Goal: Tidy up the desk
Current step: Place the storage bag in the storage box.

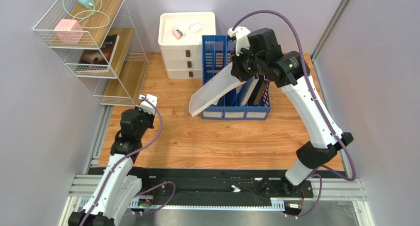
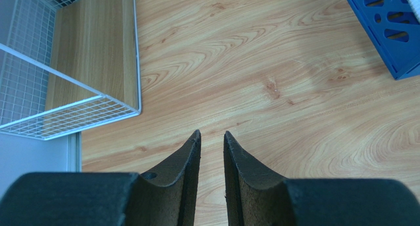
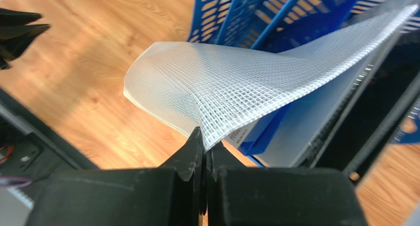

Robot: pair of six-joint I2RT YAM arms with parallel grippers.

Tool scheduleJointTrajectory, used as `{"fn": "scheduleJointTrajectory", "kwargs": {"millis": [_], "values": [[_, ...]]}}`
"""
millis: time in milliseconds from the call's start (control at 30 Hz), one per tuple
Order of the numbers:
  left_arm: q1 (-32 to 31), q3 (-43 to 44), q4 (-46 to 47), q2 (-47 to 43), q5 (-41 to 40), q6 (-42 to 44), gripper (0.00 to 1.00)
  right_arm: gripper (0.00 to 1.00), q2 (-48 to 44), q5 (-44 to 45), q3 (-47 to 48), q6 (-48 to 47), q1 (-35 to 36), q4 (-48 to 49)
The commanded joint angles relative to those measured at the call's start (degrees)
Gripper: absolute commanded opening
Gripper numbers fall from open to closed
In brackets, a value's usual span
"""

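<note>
The desk (image 1: 197, 142) spreads under and to every side of the blue file rack (image 1: 235, 113), which stands near its middle.

**Risks:** the white mesh pouch (image 3: 236, 83) sags out over the rack's left front corner, pinched only at one corner. It is limp, so it could buckle against a divider instead of sliding into a slot. A hard push might shove or tip the rack. A thin corner grip may also slip.

**Jaws:** well left of the rack, beside the wire shelf (image 2: 93, 48), the left gripper (image 2: 212, 133) hangs over bare wood; its jaws stand a narrow gap apart, holding and touching nothing. Above the rack's rear, the right gripper (image 3: 203, 134) is clamped tight on the pouch's corner, with the mesh trapped between the pads.
</note>
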Motion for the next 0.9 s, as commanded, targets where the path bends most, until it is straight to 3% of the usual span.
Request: {"fn": "scheduleJointTrajectory", "kwargs": {"millis": [0, 300, 500, 667, 800, 867], "values": [[0.42, 1.68, 0.44, -0.49, 1.14, 0.41, 0.30, 0.00, 0.18, 27.17, 2.84, -2.22, 5.37, -2.15], [0.42, 1.68, 0.44, -0.14, 1.58, 0.59, 0.30, 0.00, 3.87, 57.78, -0.14, -7.23, 12.32, 0.48], [0.42, 1.68, 0.53, -0.14, 1.76, 0.59, 0.30, 0.00, 3.88, 69.14, 1.44, -14.43, 14.87, 9.08], [0.42, 1.68, 0.27, -0.14, 2.11, 0.67, 0.31, 0.00, 4.75, 71.70, 4.78, -21.46, 17.15, 15.77], [0.42, 1.68, 0.09, -0.49, 2.02, 0.67, 0.31, 0.00, 5.54, 72.93, 1.99, -26.81, 17.24, 23.14], [0.42, 1.68, 0.09, -0.58, 2.11, 0.59, 0.31, 0.00, 4.85, 72.94, -1.27, -31.38, 17.42, 33.85]]}}
